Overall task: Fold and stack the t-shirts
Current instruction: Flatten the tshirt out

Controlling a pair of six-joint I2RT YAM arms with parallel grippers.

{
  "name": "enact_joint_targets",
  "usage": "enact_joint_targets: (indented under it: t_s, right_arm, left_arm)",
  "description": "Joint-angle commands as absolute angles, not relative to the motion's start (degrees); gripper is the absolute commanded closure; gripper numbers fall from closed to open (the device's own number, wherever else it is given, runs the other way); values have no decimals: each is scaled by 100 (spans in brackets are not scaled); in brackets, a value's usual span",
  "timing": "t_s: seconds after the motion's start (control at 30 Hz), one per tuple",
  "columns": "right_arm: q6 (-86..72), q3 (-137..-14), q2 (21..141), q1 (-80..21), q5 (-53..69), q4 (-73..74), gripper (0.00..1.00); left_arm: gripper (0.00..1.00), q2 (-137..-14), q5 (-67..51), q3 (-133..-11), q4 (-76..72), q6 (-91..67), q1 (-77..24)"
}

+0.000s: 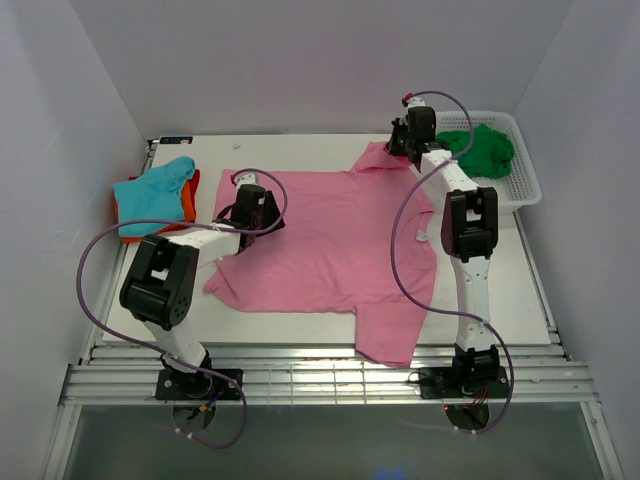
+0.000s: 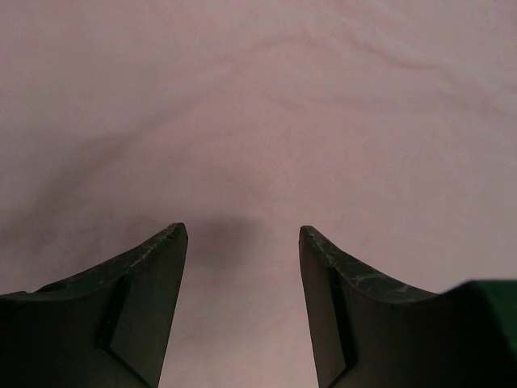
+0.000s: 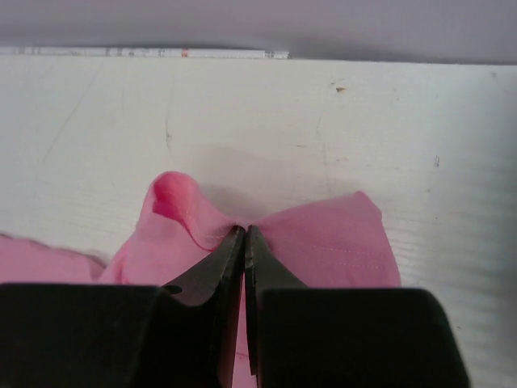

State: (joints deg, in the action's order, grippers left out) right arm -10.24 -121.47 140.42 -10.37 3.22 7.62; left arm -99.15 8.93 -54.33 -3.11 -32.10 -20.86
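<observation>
A large pink t-shirt point(image 1: 330, 240) lies spread over the middle of the table. My right gripper point(image 1: 402, 142) is shut on its far sleeve hem point(image 3: 323, 242), which bunches at the fingertips point(image 3: 244, 230). My left gripper point(image 1: 258, 205) is open, its jaws apart just above the pink cloth point(image 2: 258, 121) at the shirt's left side. A teal t-shirt point(image 1: 152, 190) lies on an orange one point(image 1: 186, 203) at the table's left edge. A dark green t-shirt point(image 1: 478, 148) sits in the basket.
A white mesh basket point(image 1: 522, 175) stands at the far right corner. The table's back edge point(image 3: 145, 53) runs just beyond the right gripper. White walls close in on both sides. The shirt's near sleeve point(image 1: 392, 335) reaches the front edge.
</observation>
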Motion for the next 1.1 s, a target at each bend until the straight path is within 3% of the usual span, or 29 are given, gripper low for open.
enact_joint_targets:
  t_s: [0.0, 0.33, 0.47, 0.57, 0.67, 0.87, 1.07]
  right_arm:
    - [-1370, -12348, 14062, -1063, 26, 115, 92]
    - [-2240, -12392, 14404, -1063, -545, -940, 92]
    - [-2583, -12691, 14668, -1055, -238, -1414, 85]
    - [-2707, -12910, 14906, -1063, -53, -1766, 41]
    - [-2751, -12702, 14924, -1055, 220, -2170, 28]
    - [-2734, -11910, 14371, -1055, 255, -2918, 27]
    - [-2224, -11408, 13615, -1055, 89, -2446, 28]
  left_arm:
    - [32, -9967, 817, -5440, -396, -3243, -2127]
    - [32, -10046, 879, -5528, -369, -3120, -2145]
    - [32, -10081, 905, -5546, -352, -3067, -2145]
    - [32, -10125, 932, -5555, -334, -3041, -2145]
    - [32, -10151, 940, -5555, -334, -3023, -2145]
    - [32, -10125, 905, -5563, -334, -3023, -2145]
    - [32, -9932, 844, -5520, -360, -2988, -2153]
